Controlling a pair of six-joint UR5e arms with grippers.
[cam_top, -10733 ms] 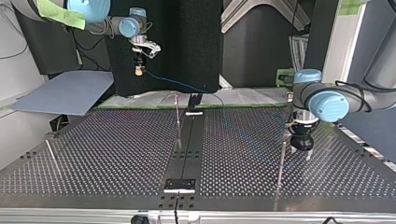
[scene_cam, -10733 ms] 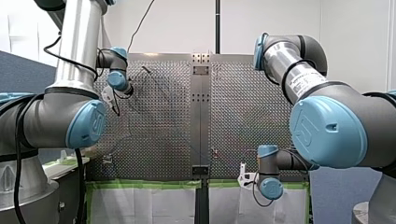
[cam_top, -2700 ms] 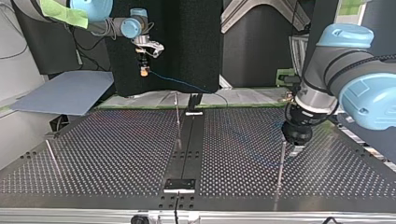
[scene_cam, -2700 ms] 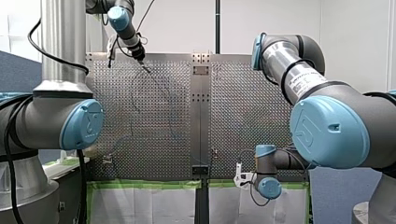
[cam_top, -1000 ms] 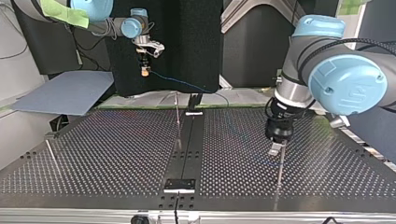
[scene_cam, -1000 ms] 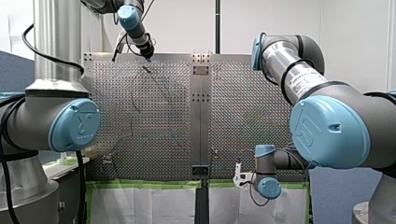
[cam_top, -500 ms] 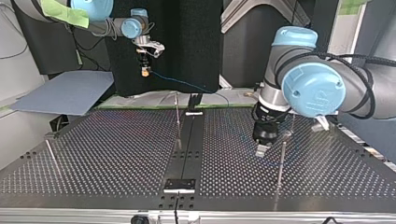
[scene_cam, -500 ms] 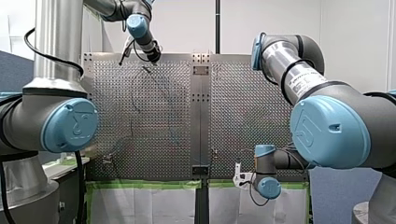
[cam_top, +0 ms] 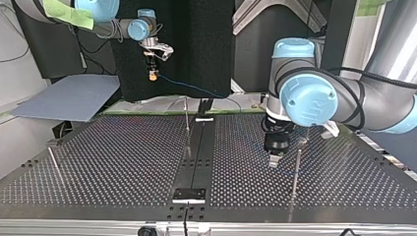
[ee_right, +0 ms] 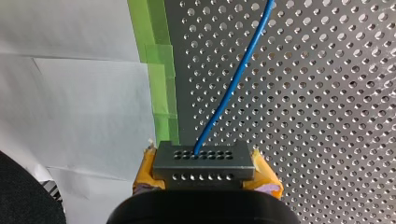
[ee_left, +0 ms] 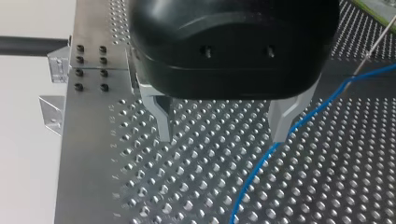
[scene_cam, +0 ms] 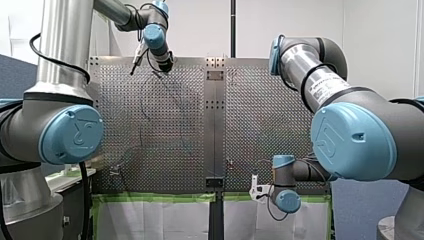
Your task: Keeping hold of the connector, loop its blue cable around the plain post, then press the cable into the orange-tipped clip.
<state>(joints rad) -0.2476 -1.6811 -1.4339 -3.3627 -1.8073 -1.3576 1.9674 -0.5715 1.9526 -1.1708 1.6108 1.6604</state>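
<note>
**Finding.** In the top view, over the last few seconds, my left hand [cam_top: 273,160] has crossed from the post's [cam_top: 296,169] 3 o'clock, behind it, to its 9 o'clock. It is now well above the worktop [cam_top: 123,162].

**Left hand.** Its fingers [ee_left: 163,116] stand wide apart and grip nothing. The cable [ee_left: 261,170] runs past one fingertip; contact cannot be determined.

**Loop.** A faint blue line lies on the worktop by the post's foot. I judge that the sweep is drawing the cable round the post: loop under way, not confirmed closed.

**Right hand.** My right hand [ee_right: 204,172] has not shifted. Its yellow pads [ee_right: 265,175] are clamped on the connector [ee_right: 204,161], held aloft at the top view's 11 o'clock, well apart from the post.

**Clip.** The clip [cam_top: 187,129] stands further toward 9 o'clock. Pressing the cable in appears still to be done.
</note>
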